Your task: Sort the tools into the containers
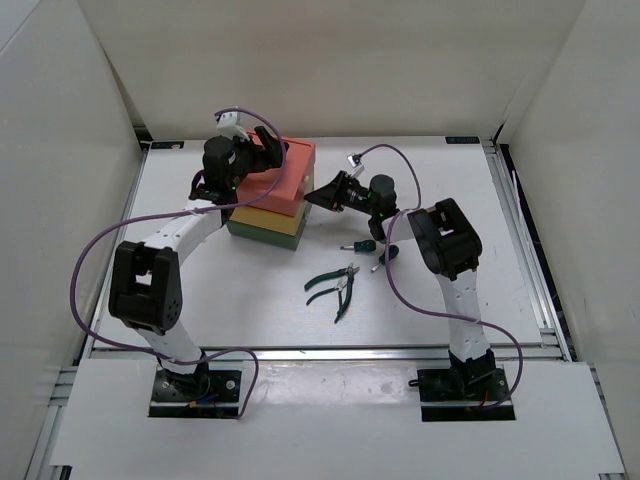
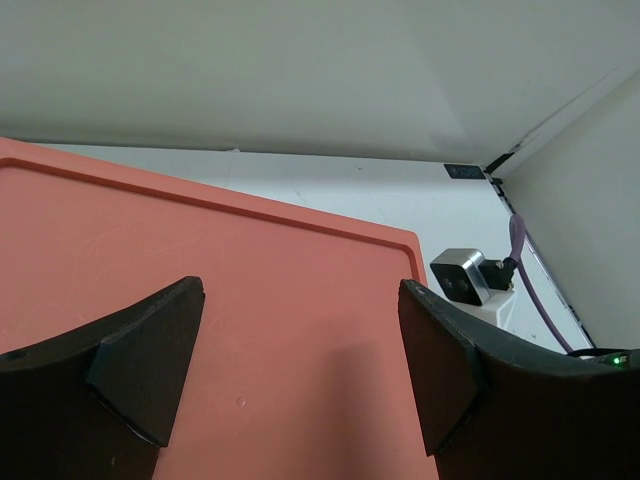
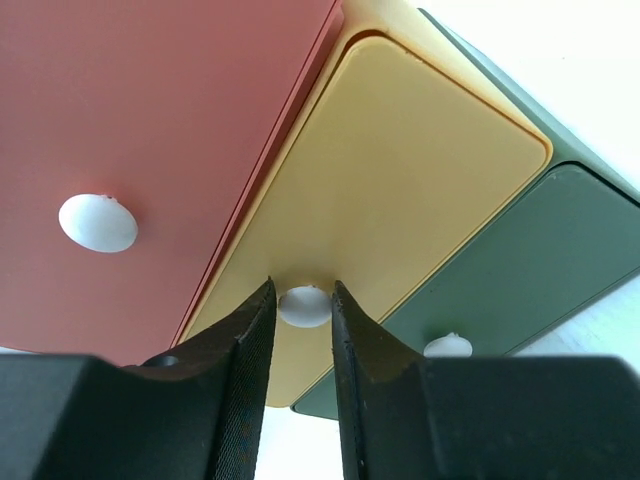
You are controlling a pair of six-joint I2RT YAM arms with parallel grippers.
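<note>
Your left gripper (image 2: 300, 325) sits spread wide over the salmon-red drawer (image 2: 200, 230) at 11 o'clock, probably bracing the stack; your right gripper (image 1: 320, 194) brackets the white knob (image 3: 304, 306) of the yellow drawer (image 3: 400, 170), looks set to pull it, can't tell if it's clamped yet; pliers (image 1: 335, 284) and screwdrivers (image 1: 372, 248) lie at the stack's 4 o'clock.

Knobs half seen
The green drawer's knob (image 3: 447, 346) sits partly behind the right claw (image 3: 303, 290); whether it touches the yellow drawer's knob (image 3: 303, 308) is unclear; the red drawer (image 2: 270, 300) runs off view.
</note>
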